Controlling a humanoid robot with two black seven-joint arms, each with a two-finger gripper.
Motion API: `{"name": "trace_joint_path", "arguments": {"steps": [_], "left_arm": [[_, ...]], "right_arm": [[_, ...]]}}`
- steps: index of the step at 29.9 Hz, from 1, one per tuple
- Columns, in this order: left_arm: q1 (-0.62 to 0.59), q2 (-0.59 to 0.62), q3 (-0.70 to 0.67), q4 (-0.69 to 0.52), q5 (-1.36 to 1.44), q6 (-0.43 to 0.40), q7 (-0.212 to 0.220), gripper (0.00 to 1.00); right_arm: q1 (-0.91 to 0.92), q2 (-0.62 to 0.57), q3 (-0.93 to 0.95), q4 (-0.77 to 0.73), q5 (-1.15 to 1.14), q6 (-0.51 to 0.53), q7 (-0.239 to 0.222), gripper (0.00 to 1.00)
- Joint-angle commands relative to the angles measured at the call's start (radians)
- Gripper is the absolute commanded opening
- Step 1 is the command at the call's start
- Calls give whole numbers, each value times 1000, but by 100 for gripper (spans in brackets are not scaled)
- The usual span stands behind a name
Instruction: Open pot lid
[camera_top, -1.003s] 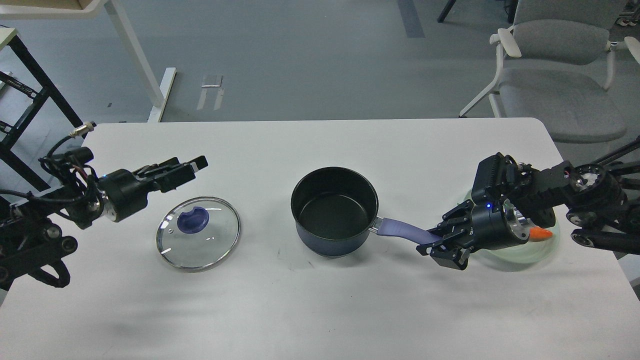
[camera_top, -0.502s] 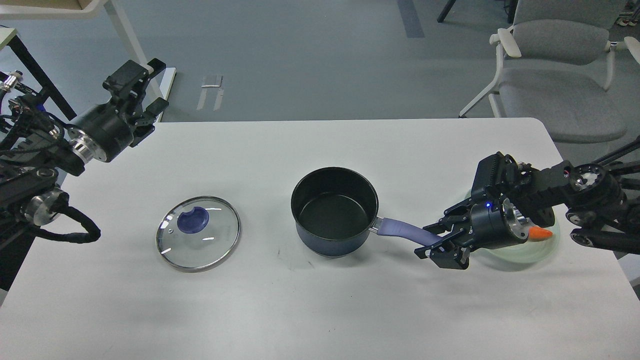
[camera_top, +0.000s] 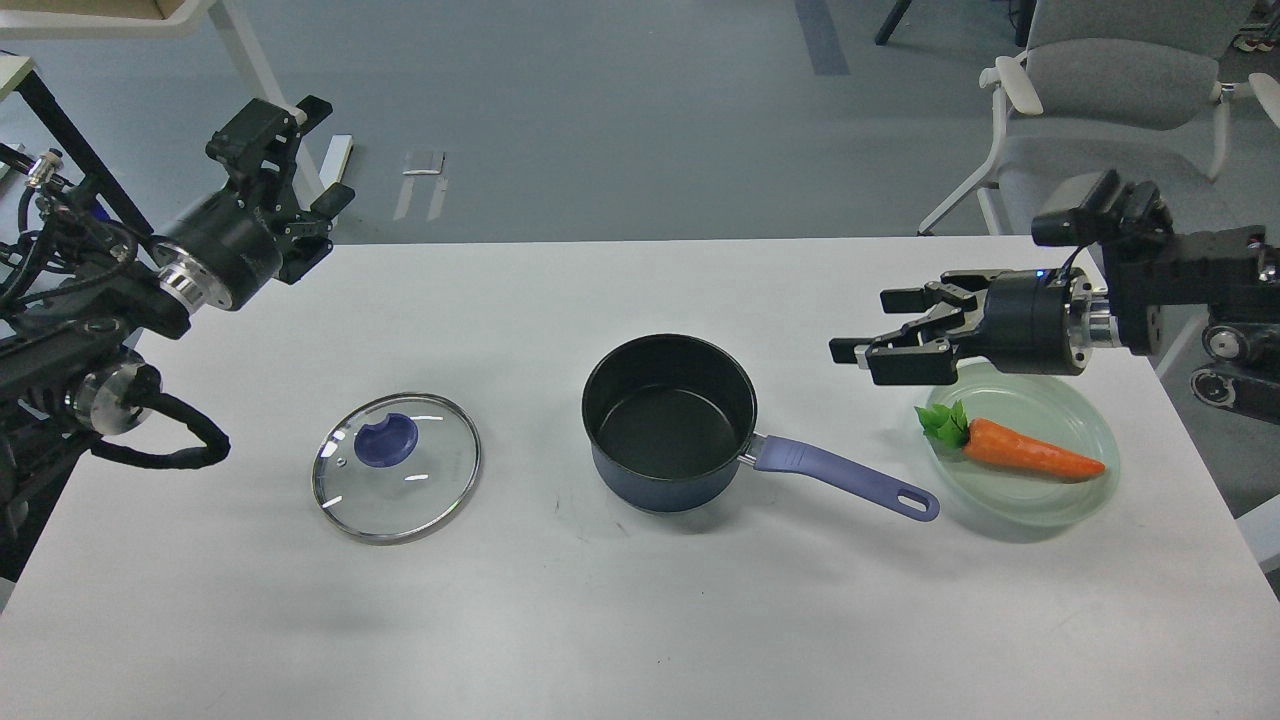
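Note:
The dark blue pot (camera_top: 668, 425) with a black inside stands uncovered at the table's middle, its purple handle (camera_top: 845, 478) pointing right. Its glass lid (camera_top: 420, 490) with a blue knob (camera_top: 385, 440) lies flat on the table to the left of the pot. My left gripper (camera_top: 325, 150) is raised at the far left over the table's back edge, open and empty, far from the lid. My right gripper (camera_top: 865, 325) hovers open and empty to the right of the pot, above and behind the handle's end.
A pale green plate (camera_top: 1040, 505) holding a toy carrot (camera_top: 1030, 452) sits at the right, just past the handle's tip. A grey chair (camera_top: 1120, 150) stands behind the table's right corner. The white table (camera_top: 640, 600) spreads in front.
My right gripper has let go of the pot handle and risen up and back, uncovering the plate and carrot. My left arm has swung from beside the lid to the far left.

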Motion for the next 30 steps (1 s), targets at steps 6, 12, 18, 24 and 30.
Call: {"name": "trace_joint_path", "arguments": {"steps": [6, 12, 18, 24, 30], "left_arm": [[3, -53, -37, 42, -41, -41, 23, 99], [14, -53, -37, 46, -102, -61, 24, 99], [26, -70, -39, 46, -116, -70, 23, 99], [69, -97, -86, 46, -125, -56, 4, 99], [114, -166, -186, 85, -120, -20, 18, 99]], "right_arm": [[-264, 0, 341, -52, 505, -14, 0, 99], [-413, 54, 492, -118, 870, -25, 0, 99], [-476, 89, 561, -144, 1223, -13, 0, 99], [-558, 147, 670, -187, 1386, 53, 0, 99], [-617, 190, 690, -301, 1408, 240, 0, 99]]}}
